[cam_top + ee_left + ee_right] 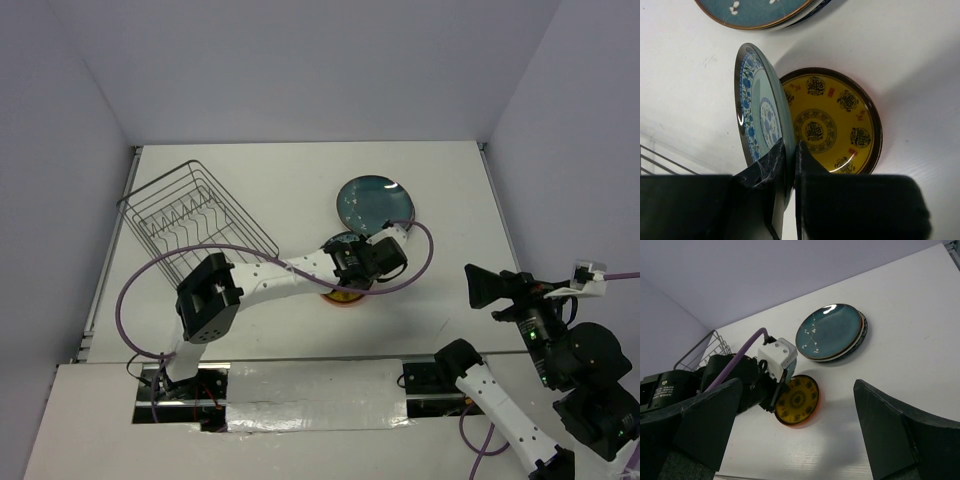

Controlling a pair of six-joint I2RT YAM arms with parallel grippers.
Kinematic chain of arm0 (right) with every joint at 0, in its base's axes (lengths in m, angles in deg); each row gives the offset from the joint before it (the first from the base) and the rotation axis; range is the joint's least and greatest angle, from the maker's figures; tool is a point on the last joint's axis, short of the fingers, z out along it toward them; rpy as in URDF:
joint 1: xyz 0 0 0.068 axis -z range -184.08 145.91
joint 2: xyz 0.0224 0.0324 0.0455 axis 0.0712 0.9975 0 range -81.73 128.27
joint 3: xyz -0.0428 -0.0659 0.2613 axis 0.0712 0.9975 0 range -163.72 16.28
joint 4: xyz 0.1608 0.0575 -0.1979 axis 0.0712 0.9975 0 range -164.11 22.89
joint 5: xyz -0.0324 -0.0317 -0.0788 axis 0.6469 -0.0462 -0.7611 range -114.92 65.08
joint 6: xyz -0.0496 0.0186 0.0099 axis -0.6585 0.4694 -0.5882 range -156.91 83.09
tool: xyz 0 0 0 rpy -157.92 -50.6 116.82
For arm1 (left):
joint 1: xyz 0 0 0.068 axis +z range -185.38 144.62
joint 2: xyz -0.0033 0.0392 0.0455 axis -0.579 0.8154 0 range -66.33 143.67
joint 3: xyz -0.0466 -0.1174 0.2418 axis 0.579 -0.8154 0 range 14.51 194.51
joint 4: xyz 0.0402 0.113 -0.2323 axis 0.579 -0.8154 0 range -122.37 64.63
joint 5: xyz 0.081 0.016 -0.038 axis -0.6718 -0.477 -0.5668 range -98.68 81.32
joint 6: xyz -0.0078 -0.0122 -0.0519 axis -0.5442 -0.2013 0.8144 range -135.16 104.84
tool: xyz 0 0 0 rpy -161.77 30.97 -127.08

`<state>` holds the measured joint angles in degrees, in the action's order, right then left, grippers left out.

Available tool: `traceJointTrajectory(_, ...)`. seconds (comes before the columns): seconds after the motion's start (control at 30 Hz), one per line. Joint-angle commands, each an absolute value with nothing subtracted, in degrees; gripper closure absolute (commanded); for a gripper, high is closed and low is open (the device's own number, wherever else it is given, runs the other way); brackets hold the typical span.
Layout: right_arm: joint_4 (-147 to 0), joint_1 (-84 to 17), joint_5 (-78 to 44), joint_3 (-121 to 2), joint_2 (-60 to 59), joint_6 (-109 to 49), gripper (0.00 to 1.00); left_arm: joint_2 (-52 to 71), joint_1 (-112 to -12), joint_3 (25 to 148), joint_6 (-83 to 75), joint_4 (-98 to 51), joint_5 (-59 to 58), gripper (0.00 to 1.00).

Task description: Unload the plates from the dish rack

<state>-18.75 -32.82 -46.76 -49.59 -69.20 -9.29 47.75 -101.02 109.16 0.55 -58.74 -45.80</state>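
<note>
My left gripper is shut on the rim of a small teal-patterned plate, holding it on edge just above a yellow plate with an orange underside that lies flat on the table. In the top view the same gripper is at mid-table, over the yellow plate. A dark teal plate tops a stack just behind. The dish rack stands at the back left, and I see no plate between its dividers. My right gripper hovers open at the right, holding nothing.
The white table ends at grey walls behind and on both sides. The left arm's purple cable loops beside the rack. In the right wrist view the stack, the yellow plate and the rack's corner lie ahead.
</note>
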Motion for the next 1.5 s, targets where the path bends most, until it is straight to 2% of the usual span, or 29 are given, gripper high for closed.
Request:
traceJointTrajectory(0.0,-19.4,-33.1,-47.1,-48.6,-69.3,-9.1,0.0,48.7,-101.6,111.2,2.4,-55.4,-45.6,0.97)
traceJointTrajectory(0.2,-19.1,-33.1,-47.2,-48.5,-69.4,-9.4,0.0,51.9,-101.8,114.0,3.6,-57.6,-45.9,0.9)
traceJointTrajectory(0.3,-19.0,-33.1,-47.6,-48.5,-69.5,-9.5,0.0,52.0,-101.8,113.6,4.2,-58.2,-46.3,0.8)
traceJointTrajectory(0.4,-19.2,-33.0,-47.3,-48.1,-69.7,-9.5,0.0,51.4,-101.9,112.5,4.4,-58.5,-44.8,0.59)
traceJointTrajectory(0.43,-19.3,-33.1,-47.2,-48.0,-69.6,-9.5,0.0,51.0,-102.1,112.1,4.6,-58.5,-44.5,0.46)
traceJointTrajectory(0.5,-19.5,-33.1,-46.9,-47.5,-69.7,-9.4,0.0,50.5,-102.3,111.8,4.8,-58.8,-44.4,0.35)
traceJointTrajectory(0.53,-19.6,-33.1,-46.8,-47.4,-69.6,-9.3,0.0,50.3,-102.3,111.8,5.0,-59.1,-44.7,0.33)
traceJointTrajectory(0.9,-19.9,-33.2,-46.5,-46.7,-69.7,-9.2,0.0,46.0,-103.1,109.2,6.9,-57.5,-44.5,0.33)
traceJointTrajectory(0.97,-19.9,-33.0,-46.3,-46.7,-69.6,-9.1,0.0,46.3,-103.1,109.2,8.0,-58.1,-46.2,0.39)
traceJointTrajectory(1.17,-19.8,-33.2,-46.7,-46.5,-70.1,-9.7,0.0,44.0,-102.7,106.4,10.1,-54.9,-48.0,0.41)
traceJointTrajectory(1.23,-20.1,-33.0,-46.4,-46.2,-70.1,-9.7,0.0,42.0,-101.4,103.8,12.5,-52.0,-47.3,0.5)
traceJointTrajectory(1.27,-20.1,-33.1,-46.1,-46.0,-70.2,-9.7,0.0,41.6,-99.6,103.2,13.5,-51.4,-46.5,0.61)
traceJointTrajectory(1.33,-20.5,-33.2,-45.7,-45.4,-70.1,-9.7,0.0,41.6,-97.4,102.1,15.4,-49.9,-41.5,0.69)
traceJointTrajectory(1.37,-20.5,-33.3,-45.5,-45.2,-70.1,-9.7,0.0,42.6,-95.9,102.0,15.7,-49.6,-40.3,0.78)
traceJointTrajectory(1.47,-20.8,-33.1,-45.0,-44.9,-70.2,-9.8,0.0,45.8,-94.8,103.3,15.7,-49.0,-39.1,0.86)
